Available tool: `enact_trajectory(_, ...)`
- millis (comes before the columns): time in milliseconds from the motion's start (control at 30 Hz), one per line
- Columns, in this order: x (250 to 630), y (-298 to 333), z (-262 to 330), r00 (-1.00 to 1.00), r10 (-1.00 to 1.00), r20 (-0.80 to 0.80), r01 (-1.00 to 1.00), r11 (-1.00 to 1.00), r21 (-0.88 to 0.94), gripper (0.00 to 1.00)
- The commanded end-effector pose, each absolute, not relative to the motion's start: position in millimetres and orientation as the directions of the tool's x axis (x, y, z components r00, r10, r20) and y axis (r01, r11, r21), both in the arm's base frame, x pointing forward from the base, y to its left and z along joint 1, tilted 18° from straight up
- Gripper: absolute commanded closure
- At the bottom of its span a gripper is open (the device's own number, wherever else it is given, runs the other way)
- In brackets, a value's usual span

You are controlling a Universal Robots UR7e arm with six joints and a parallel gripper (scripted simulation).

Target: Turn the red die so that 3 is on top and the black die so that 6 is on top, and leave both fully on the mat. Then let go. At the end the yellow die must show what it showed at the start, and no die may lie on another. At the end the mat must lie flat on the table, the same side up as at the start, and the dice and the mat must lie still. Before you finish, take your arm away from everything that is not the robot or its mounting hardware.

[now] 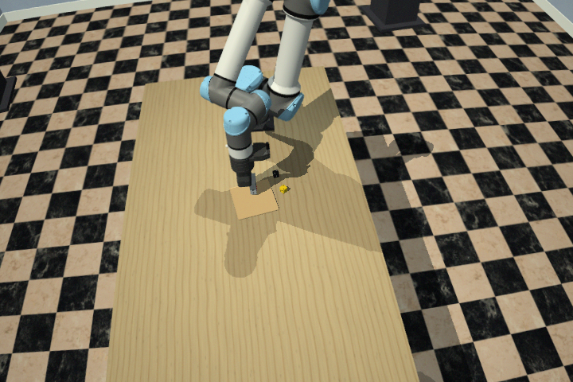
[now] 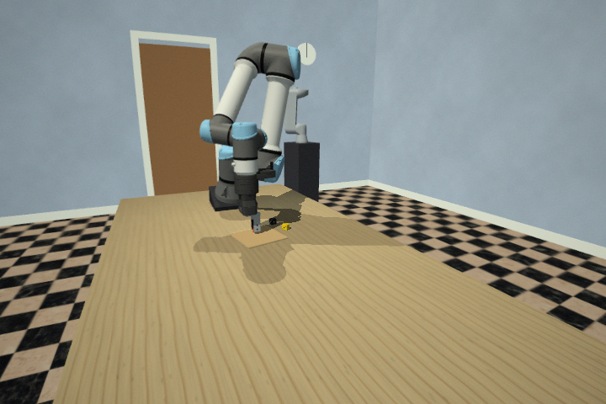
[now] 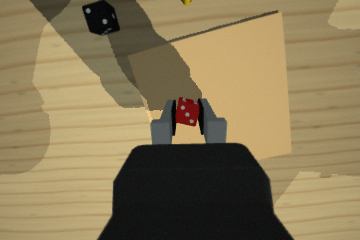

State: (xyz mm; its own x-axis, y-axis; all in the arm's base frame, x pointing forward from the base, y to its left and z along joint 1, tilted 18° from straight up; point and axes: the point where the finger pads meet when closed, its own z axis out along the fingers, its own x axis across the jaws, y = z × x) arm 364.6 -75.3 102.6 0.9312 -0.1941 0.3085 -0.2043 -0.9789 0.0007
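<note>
Gripper (image 3: pixel 187 114) jaws clamp red die (image 3: pixel 187 111) at frame centre by opposite flat faces; probably light, rigid, slippery.

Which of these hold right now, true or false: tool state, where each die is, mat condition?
1. The tool is shut on the red die. True.
2. The black die lies on the mat. False: it sits on the bare table, off the mat's edge.
3. The yellow die is stacked on the black die. False: the two lie apart on the table, neither on the other.
4. The mat lies flat on the table. True.
5. The tool hangs over the far end of the table, well away from the mat. False: it is over the mat's edge, near the middle of the side closest to the arm's base.
</note>
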Motion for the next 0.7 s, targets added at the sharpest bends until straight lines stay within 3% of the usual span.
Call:
enact_trajectory(0, 364.5, -74.3, 100.6, 0.932, -0.194, 0.306, -0.203, -0.979, 0.0, 0.6)
enact_trajectory(667, 365.1, -74.5, 98.6, 0.932, -0.194, 0.306, -0.203, -0.979, 0.0, 0.6)
